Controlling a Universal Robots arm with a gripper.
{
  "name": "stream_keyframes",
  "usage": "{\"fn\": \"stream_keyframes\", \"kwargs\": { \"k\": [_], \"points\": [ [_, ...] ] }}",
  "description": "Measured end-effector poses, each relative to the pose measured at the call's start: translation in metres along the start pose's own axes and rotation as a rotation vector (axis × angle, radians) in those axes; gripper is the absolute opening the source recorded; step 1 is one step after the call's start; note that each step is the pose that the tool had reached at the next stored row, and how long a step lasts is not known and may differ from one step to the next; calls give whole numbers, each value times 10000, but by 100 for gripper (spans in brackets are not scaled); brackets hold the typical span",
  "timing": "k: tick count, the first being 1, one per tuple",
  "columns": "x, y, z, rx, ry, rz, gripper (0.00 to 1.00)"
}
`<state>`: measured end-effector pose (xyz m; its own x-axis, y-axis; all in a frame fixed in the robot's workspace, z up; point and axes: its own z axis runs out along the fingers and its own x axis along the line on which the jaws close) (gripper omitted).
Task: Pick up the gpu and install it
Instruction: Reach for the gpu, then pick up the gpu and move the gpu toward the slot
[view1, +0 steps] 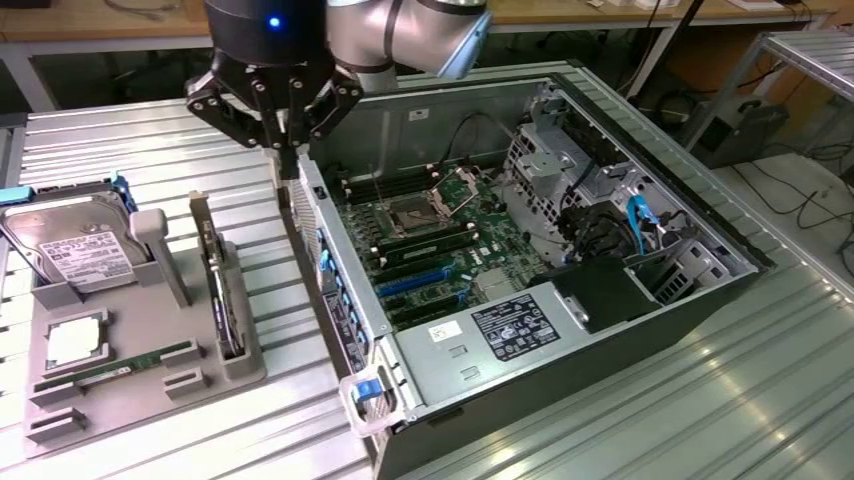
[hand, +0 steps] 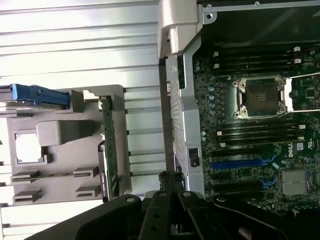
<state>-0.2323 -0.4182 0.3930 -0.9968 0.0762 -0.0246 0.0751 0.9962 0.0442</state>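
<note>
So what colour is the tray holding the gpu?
The tray is grey, clearest in the exterior view.

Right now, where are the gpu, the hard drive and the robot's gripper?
gpu (view1: 220, 290): exterior view, middle of the upright card's dark side.
hard drive (view1: 78, 258): exterior view, on its white label.
gripper (view1: 284, 165): exterior view, at the tips of its dark fingers.
</note>
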Motion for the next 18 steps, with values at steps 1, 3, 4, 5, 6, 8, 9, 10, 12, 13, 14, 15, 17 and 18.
{"fn": "stream_keyframes", "kwargs": {
  "k": [1,3,4,5,6,8,9,10,12,13,14,15,17,18],
  "points": [
    [68,-7,1,2,-1,-1,11],
    [164,-16,7,10,-1,1,11],
    [212,-21,11,15,0,-1,11],
    [259,-26,16,22,-1,-2,11],
    [313,-31,22,27,-3,-1,11],
    [408,-39,35,34,-3,-1,11],
    [454,-43,42,36,-3,-2,11],
    [507,-48,51,37,-3,-2,11],
    [617,-57,79,41,-3,0,11],
    [652,-60,98,46,-4,-2,11],
    [669,-62,110,50,-5,-2,11],
    [671,-62,111,51,-5,-2,11],
    [671,-62,111,51,-3,-1,11],
    [671,-62,111,52,-4,-1,11]
  ]
}}
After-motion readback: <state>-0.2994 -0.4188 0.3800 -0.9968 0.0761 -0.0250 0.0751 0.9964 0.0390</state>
